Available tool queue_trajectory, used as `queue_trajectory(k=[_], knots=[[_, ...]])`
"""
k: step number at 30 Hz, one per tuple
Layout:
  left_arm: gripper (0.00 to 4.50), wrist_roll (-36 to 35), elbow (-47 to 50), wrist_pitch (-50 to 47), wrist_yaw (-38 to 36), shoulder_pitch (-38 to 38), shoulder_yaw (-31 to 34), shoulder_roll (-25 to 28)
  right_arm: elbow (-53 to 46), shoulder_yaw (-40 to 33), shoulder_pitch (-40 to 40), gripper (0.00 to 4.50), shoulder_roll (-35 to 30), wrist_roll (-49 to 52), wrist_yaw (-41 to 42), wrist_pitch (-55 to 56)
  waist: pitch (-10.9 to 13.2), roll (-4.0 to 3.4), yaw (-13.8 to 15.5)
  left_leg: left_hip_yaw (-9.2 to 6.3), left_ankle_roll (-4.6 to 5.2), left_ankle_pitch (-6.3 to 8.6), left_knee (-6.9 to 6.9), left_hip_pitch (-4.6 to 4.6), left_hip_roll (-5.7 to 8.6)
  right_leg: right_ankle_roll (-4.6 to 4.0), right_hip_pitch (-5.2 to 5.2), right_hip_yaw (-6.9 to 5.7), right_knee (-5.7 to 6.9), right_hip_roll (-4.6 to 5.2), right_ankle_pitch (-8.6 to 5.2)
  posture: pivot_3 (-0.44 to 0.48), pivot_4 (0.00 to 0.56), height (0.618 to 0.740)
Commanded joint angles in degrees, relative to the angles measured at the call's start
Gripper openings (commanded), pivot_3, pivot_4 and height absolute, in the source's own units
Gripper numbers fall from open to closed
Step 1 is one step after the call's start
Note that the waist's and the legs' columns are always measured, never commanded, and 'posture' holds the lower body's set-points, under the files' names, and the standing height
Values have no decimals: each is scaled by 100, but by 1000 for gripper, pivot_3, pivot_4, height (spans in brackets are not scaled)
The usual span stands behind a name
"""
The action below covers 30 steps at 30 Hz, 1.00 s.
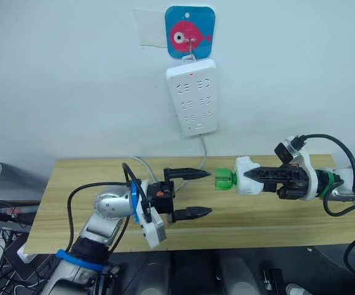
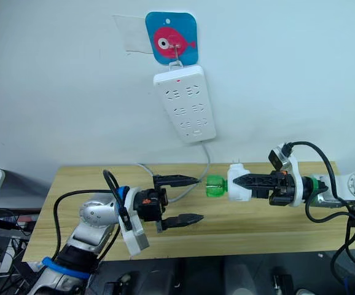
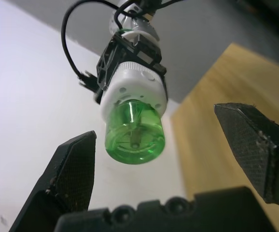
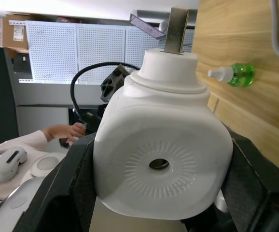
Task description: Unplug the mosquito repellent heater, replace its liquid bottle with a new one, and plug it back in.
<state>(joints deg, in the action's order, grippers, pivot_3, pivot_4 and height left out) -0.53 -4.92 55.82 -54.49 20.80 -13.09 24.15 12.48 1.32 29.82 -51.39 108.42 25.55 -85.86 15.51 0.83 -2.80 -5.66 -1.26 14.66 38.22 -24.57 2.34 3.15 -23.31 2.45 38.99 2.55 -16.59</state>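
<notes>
My right gripper (image 1: 252, 176) is shut on the mosquito repellent heater (image 1: 245, 175), a white rounded unit held sideways above the wooden table (image 1: 73, 184). A green liquid bottle (image 1: 224, 179) sticks out of the heater toward my left gripper (image 1: 201, 193). That gripper is open, and the bottle's end lies just beyond its fingertips (image 3: 74, 166). In the right wrist view the heater's round vent (image 4: 159, 164) faces the camera with its plug prong (image 4: 177, 29) showing. A second green bottle with a white cap (image 4: 236, 75) stands on the table.
A long white power strip (image 1: 191, 96) hangs on the wall under a blue fish hook (image 1: 190, 32). Its grey cable (image 1: 203, 153) drops to the table behind my grippers. A person's hand (image 4: 64, 130) shows far off in the right wrist view.
</notes>
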Motion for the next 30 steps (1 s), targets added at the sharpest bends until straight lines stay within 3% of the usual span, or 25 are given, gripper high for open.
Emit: queue_trajectory(k=[1,24,27,30], knots=[[4482,378,-384,532,445,247,-14,-152,-227,6,-31,3044,-118,431,-77,86,0,0,-19,0,0,0,-1,0,0,0,0,-1,1,-1,0,-89,264,740],[4482,1014,-1154,1118,1574,953,-541,-19,-404,139,-29,3044,-83,458,-100,235,0,0,-54,-7,2,0,-2,0,-1,0,0,-5,2,-1,0,-102,272,740],[3951,980,-1179,1130,1627,1009,-617,11,-393,141,-17,3044,-79,458,-133,259,0,0,-55,-7,2,0,-2,0,-1,0,0,-5,2,-1,0,-104,274,740],[3053,955,-1193,1125,1660,1039,-680,41,-381,150,-2,3044,-74,458,-135,263,0,0,-56,-7,2,0,-2,0,-1,0,0,-5,2,-1,0,-104,272,740]])
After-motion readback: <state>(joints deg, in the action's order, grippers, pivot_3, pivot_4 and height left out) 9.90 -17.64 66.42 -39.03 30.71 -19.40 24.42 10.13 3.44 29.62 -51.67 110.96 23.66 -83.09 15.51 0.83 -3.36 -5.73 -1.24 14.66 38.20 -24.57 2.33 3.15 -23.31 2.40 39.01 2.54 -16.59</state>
